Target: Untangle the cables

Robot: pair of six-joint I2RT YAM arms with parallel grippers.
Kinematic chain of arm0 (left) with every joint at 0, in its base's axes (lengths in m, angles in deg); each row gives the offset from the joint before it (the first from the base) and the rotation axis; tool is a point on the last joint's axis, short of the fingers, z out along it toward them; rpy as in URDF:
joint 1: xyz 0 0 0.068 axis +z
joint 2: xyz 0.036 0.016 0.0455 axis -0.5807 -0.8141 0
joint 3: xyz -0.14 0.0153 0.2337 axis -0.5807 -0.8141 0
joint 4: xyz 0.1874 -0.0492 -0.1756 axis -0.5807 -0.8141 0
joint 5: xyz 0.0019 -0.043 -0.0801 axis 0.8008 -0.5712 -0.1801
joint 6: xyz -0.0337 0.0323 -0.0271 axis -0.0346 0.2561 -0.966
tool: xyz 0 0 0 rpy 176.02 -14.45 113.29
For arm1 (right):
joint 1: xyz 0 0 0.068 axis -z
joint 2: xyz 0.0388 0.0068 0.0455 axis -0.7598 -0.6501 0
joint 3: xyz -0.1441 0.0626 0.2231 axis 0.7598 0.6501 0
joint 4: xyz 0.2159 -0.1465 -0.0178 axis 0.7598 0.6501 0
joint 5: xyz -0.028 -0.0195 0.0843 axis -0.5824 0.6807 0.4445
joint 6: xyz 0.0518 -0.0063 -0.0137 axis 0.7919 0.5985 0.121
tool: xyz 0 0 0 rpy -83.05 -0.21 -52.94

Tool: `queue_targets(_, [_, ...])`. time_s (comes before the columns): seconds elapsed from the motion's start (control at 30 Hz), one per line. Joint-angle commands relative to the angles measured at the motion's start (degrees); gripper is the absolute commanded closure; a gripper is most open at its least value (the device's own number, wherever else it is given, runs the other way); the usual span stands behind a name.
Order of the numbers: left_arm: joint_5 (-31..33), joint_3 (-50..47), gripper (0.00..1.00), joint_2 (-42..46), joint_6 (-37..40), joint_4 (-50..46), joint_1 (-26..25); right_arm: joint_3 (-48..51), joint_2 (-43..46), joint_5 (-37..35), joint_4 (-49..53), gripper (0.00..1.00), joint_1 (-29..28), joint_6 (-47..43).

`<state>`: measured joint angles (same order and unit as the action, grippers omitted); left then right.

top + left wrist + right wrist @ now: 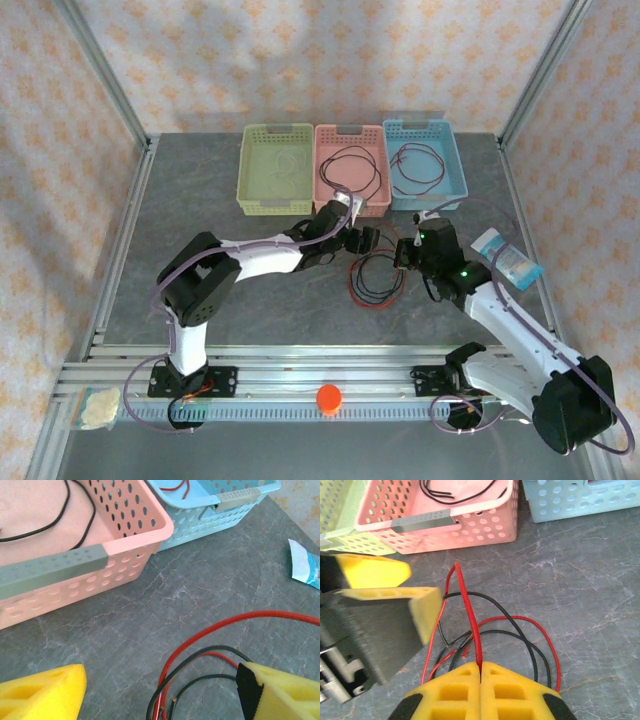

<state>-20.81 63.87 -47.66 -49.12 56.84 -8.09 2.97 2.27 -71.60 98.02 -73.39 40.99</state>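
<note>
A tangle of red and black cables (pixel 375 280) lies on the grey table in front of the baskets. My right gripper (pixel 480 667) is shut on a thin red cable (pixel 468 607), which rises taut from between its yellow pads; black cable loops (pixel 530 647) lie beside it. My left gripper (pixel 160 695) is open just above the tangle. The red and black strands (pixel 200 652) run between its yellow fingers (pixel 45 692), close to the right one. In the top view the left gripper (pixel 365 242) and the right gripper (pixel 405 255) hang close together over the tangle.
Three baskets stand at the back: green (pixel 277 205) with a pale cable, pink (pixel 352 208) with a black cable, blue (pixel 455 175) with a red cable. A blue-white packet (pixel 507 257) lies to the right. An orange ball (pixel 328 398) sits on the front rail.
</note>
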Motion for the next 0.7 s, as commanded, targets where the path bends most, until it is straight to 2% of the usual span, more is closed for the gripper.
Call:
queue_targets(0.0, [-2.09, 3.82, 0.22, -2.55, 3.21, -1.15, 0.18, -2.31, 1.36, 1.57, -0.89, 1.0, 0.26, -1.18])
queue_targets(0.27, [-3.11, 10.12, 0.34, -7.15, 5.25, -3.84, 0.79, -2.4, 3.01, 2.64, -0.34, 1.0, 0.3, -1.0])
queue_targets(0.37, [-3.71, 11.73, 0.48, -7.62, 5.65, -4.74, 0.79, -2.64, 3.08, 1.47, 0.13, 1.0, 0.3, -0.8])
queue_targets(0.57, [-3.56, 10.78, 0.8, -4.65, 5.23, -4.92, 0.83, -3.19, 2.93, -5.44, 2.53, 1.0, 0.3, -0.14])
queue_targets(0.67, [-2.12, 9.73, 0.95, -1.78, 4.73, -5.33, 0.79, -3.51, 3.4, -5.41, 1.66, 1.0, 0.3, 0.23])
